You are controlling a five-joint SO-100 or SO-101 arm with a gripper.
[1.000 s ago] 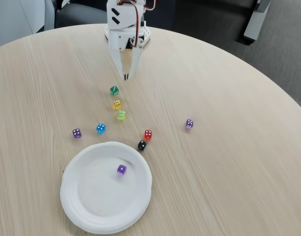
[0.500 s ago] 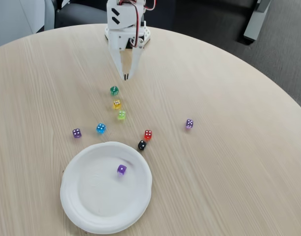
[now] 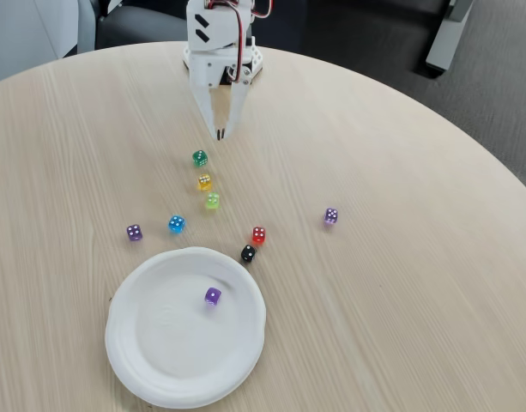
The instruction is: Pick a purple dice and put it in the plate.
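A deep violet purple dice (image 3: 212, 296) lies inside the white plate (image 3: 142, 352), a little right of its middle. The plate rests on the near part of the round wooden table. My white gripper (image 3: 220, 135) hangs at the far side of the table near the arm's base, fingers pointing down and tips together, with nothing between them. It is well apart from the plate, just beyond the green die.
Loose dice lie between gripper and plate: green (image 3: 199, 158), yellow (image 3: 204, 182), lime (image 3: 212, 201), blue (image 3: 176, 224), red (image 3: 258, 234), black (image 3: 248, 253). A dull purple die (image 3: 135, 233) sits left, a pale lilac die (image 3: 330, 216) right.
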